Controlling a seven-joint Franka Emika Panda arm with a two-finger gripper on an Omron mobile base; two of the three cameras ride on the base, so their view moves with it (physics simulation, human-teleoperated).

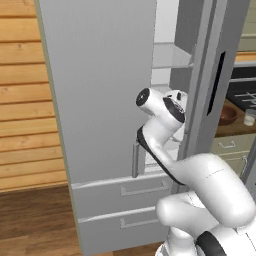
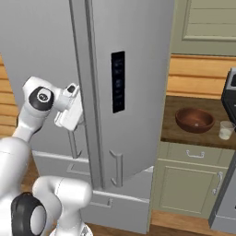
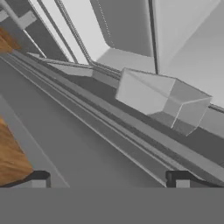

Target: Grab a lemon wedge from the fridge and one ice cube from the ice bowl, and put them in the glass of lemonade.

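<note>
At the fridge [image 1: 100,100], between its two upper doors: gripper [image 3: 109,178] reaching into the gap, fingers spread wide, holding nothing.
Left door shut, right door ajar; pale shelves and a grey bin [image 3: 162,100] visible inside from the hand view. Lemon wedge not made out among the shelves. On the wooden counter [image 2: 184,131] right of the fridge: ice bowl [image 2: 194,119], dark reddish-brown, with the glass of lemonade [image 2: 226,130] just beside it on its right. Below the doors: two grey drawers [image 1: 125,192], shut.
</note>
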